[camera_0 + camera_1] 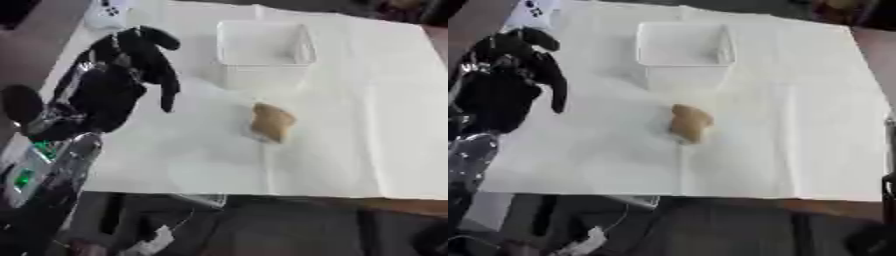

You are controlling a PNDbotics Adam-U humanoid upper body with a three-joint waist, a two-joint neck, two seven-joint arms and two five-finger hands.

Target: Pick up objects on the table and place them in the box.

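Left hand up over the left of the table, nothing in it; tan object not yet picked.

Left hand [131,60] hangs above the white cloth [367,125], fingers partly curled with one drooping down, holding nothing. It sits well left of the tan lumpy object [272,122], which lies on the cloth mid-table, near side of the clear box [262,47] and just apart from it. Box looks empty, open top, so the drop is a short carry to the far side. Judging by the pose, the hand is staged for a reach rightward to the object. Right hand or arm barely visible, at the right edge of the right eye view. White device [109,11] at far left corner, out of the way.
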